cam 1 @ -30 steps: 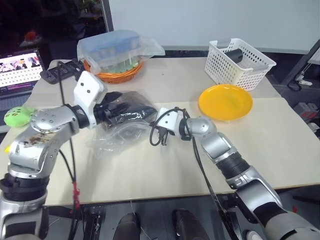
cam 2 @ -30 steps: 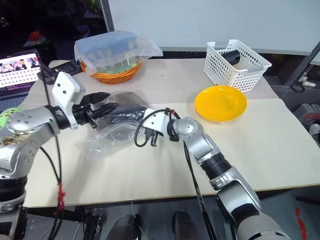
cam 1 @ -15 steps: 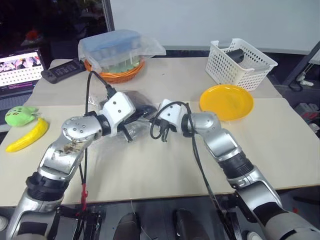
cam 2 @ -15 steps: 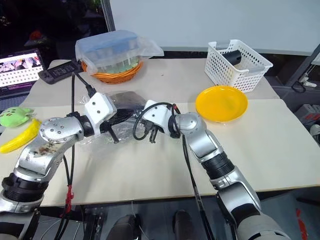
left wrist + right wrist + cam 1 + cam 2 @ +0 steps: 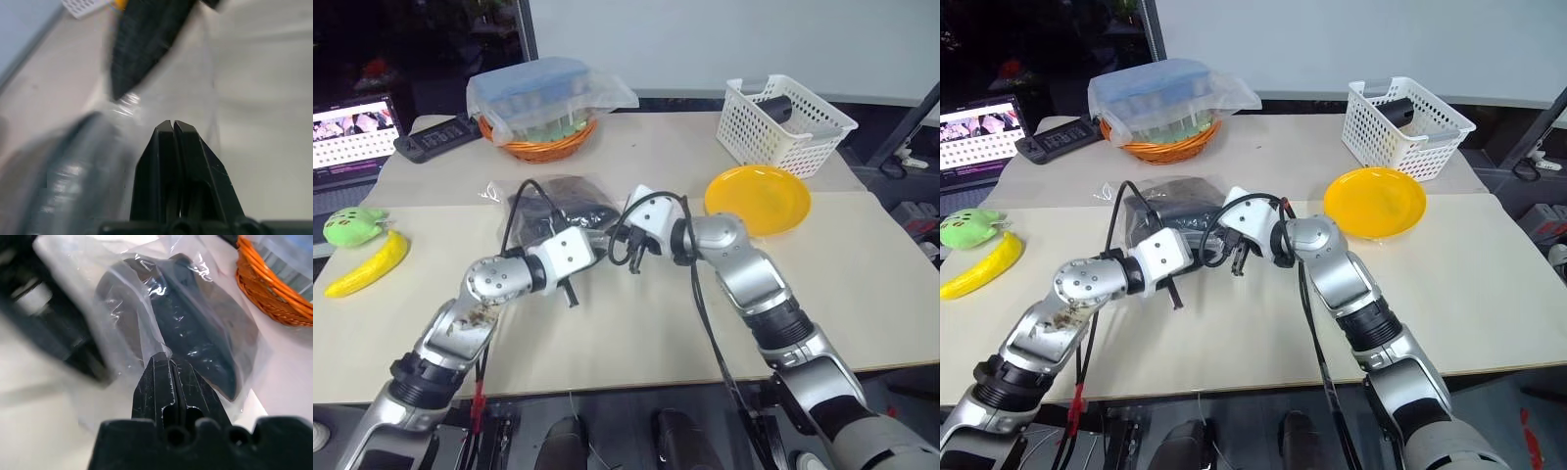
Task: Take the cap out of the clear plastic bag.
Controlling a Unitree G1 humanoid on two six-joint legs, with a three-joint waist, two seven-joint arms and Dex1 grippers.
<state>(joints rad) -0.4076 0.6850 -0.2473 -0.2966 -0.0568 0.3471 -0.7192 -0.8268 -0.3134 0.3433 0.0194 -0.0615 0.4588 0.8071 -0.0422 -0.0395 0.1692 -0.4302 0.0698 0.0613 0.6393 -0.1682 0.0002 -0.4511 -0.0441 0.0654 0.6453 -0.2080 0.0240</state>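
Right wrist view: the cap (image 5: 195,328) lies lengthwise, running away from the fingers (image 5: 168,374).

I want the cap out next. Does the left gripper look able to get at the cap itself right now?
Probably not directly. The cap lies sealed inside the clear plastic bag, so film covers it. The left gripper is shut at the bag's edge, with plastic between it and the cap.

Both arms crowd the clear plastic bag (image 5: 553,201) mid-surface, blocking its near edge. Behind it the wrapped orange basket (image 5: 540,137) stands near. The yellow disc (image 5: 757,200) and white basket (image 5: 783,122) close the right; the banana (image 5: 367,264) seems well clear, left.
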